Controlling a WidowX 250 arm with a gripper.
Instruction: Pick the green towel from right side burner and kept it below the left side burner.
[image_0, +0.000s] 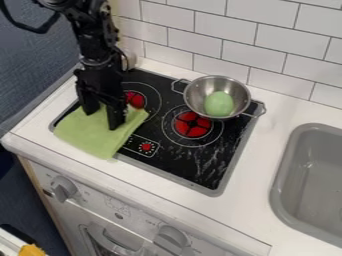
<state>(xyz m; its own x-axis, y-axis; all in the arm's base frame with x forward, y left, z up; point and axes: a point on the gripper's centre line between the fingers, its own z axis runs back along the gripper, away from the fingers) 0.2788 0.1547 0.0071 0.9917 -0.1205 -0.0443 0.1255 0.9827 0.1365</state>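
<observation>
Camera view: fingers (116, 119) are spread apart, both tips down at the green towel (93, 142), with towel cloth showing between them. We read that as no pinch on it. Arm (99, 70) comes in from the upper left, hanging over the left part of the stove (200, 170).

Towel lies on the front left corner of the stove, on the near side of the left burner (135, 99), front part hanging past the stove edge onto the white surface (267, 215). Right burner (193, 124) is well apart from it. Metal pot (196, 93) with a green egg (219, 104) sits behind the right burner, sink (314, 175) off to the right.

Our call: we're still sliding the towel toward the front left, placing isn't done yet, towel matches the "below left burner" spot. Next we want to slide it on the same way, fingers kept wide and down on the cloth, then back off. Main risk: a fingertip snags a fold and drags the towel toward the burner. Once we're clear, we'd check it lies flat and leave it.
</observation>
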